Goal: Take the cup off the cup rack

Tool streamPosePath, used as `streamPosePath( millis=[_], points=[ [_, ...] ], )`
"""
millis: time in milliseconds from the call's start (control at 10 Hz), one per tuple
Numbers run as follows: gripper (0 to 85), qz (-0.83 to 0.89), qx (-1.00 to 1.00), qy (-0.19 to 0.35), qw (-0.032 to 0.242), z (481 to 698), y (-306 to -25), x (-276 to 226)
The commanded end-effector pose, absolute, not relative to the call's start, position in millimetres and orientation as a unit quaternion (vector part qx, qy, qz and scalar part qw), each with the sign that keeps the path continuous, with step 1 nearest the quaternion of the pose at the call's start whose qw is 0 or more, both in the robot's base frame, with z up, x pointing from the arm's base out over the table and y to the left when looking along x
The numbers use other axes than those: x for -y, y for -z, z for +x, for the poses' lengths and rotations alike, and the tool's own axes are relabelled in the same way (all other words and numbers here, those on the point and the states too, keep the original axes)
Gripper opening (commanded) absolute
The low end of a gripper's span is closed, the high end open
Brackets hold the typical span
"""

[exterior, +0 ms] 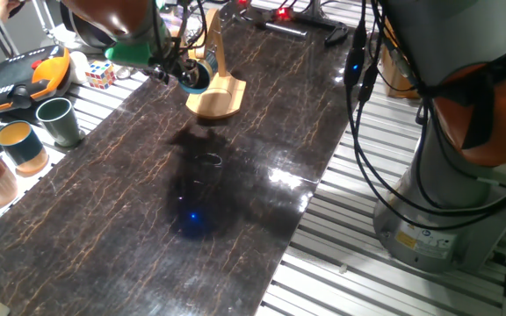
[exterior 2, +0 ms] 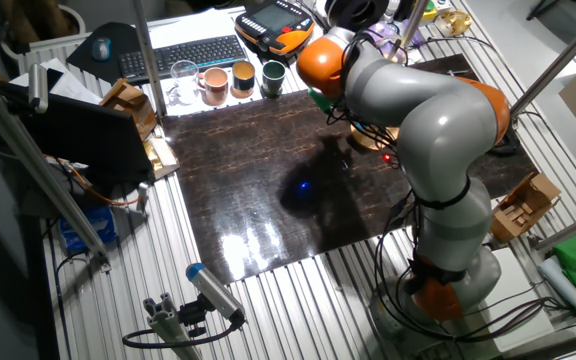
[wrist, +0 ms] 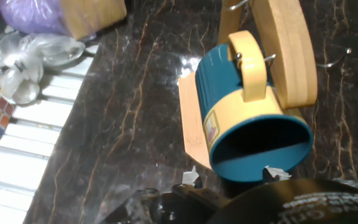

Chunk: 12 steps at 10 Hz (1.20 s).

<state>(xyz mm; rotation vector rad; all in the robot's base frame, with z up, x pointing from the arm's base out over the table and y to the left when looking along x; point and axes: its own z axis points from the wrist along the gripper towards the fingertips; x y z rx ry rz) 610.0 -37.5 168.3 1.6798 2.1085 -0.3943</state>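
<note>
In one fixed view, we see the gripper point(exterior: 185, 72) up at 11 o'clock on the desk point(exterior: 235, 202), right at the cup point(exterior: 197, 74), which hangs on the rack point(exterior: 215, 88). We judge this the grasp step; the fingers stand about half open. At 9 o'clock stand three spare mugs point(exterior: 25, 145), not ours.

In the other fixed view, the arm point(exterior 2: 418, 110) hides both cup and rack; we count the same three mugs point(exterior 2: 243, 76) at 12 o'clock.

In the hand view, one cup point(wrist: 247, 118) hangs by its tan handle on a hook of the one rack point(wrist: 291, 50), mouth toward 6 o'clock (toward the camera). A fingertip point(wrist: 276, 173) sits at the rim, but a closed grip is not shown. Next, we think: close on the rim, then lift the handle clear of the hook.
</note>
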Motion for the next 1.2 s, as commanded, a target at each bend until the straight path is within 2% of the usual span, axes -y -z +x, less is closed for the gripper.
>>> streamPosePath(
  millis=[0,1100],
  points=[
    [52.3,0.603,-0.757,0.141,0.207,611,-167,40],
    [41.7,0.604,-0.755,0.146,0.207,624,-156,53]
  ],
)
